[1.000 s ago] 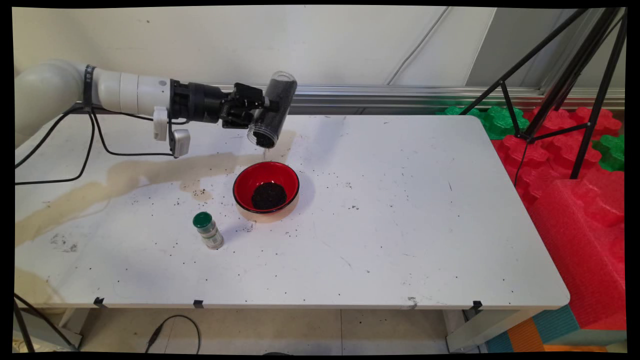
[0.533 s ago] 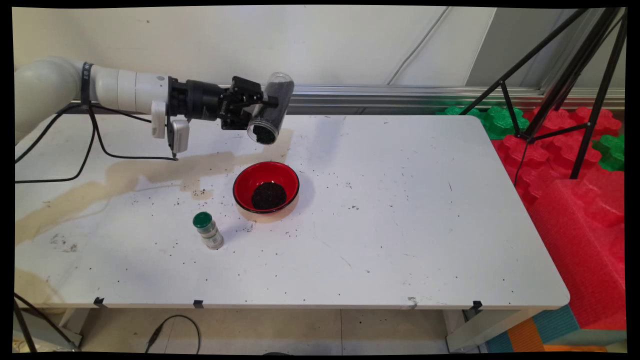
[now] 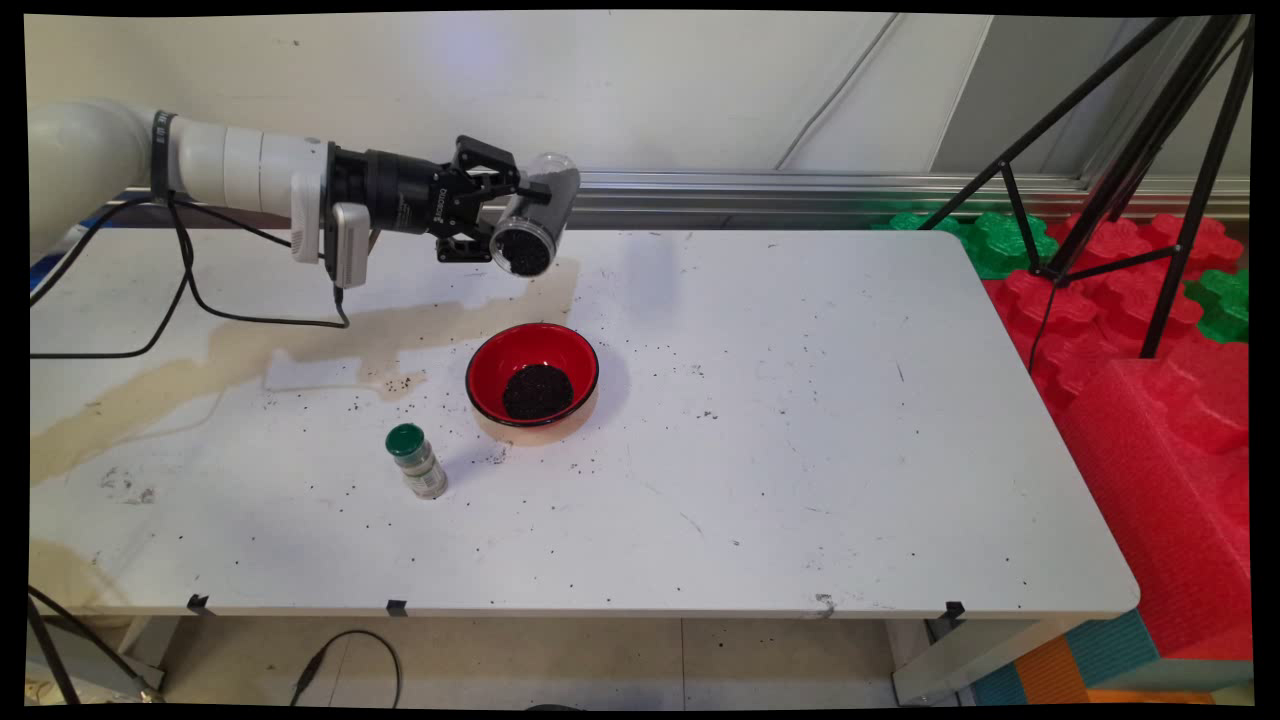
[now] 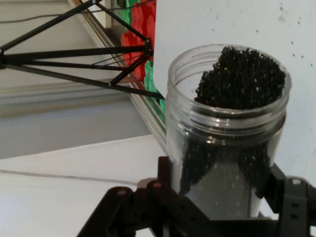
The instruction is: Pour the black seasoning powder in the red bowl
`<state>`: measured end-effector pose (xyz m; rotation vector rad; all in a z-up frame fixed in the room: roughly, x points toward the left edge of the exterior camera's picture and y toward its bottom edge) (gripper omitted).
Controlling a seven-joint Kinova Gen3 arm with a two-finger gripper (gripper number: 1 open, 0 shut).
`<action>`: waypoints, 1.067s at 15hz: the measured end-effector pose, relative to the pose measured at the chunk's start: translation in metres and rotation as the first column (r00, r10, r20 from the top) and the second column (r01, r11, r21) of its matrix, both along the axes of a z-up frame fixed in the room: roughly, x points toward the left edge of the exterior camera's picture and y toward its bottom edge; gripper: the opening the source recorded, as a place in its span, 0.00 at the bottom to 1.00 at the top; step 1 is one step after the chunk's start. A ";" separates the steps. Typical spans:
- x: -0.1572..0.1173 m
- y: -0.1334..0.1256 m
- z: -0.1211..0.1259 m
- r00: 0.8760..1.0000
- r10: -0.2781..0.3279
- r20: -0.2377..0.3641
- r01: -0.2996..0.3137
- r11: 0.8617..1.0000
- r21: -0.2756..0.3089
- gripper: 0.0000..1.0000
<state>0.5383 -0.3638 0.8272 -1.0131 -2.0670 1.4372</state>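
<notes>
My gripper (image 3: pixel 512 203) is shut on a clear plastic jar (image 3: pixel 533 215) partly full of small black grains, held in the air above the table's far left part. The jar lies nearly level, its open mouth facing the near side. In the hand view the jar (image 4: pixel 224 128) stands between the fingers with grains heaped at its mouth. Below and toward the near side sits a red bowl (image 3: pixel 532 377) with a heap of the same black grains in it. A small bottle with a green cap (image 3: pixel 416 461) stands left of the bowl, nearer the front.
Black grains are scattered over the white table (image 3: pixel 800 450), mostly around the bowl. The arm's tan shadow (image 3: pixel 300 345) runs across the table's left part. A black tripod (image 3: pixel 1130 170) and red and green foam blocks (image 3: pixel 1150 380) stand at the right.
The jar has turned from steeply tipped, mouth down over the bowl, to nearly level. The hand has risen a little and drawn back to the left. The thin stream of grains has stopped.
</notes>
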 end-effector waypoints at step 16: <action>0.009 -0.006 0.030 0.945 0.190 -0.266 -0.074 0.917 0.391 0.00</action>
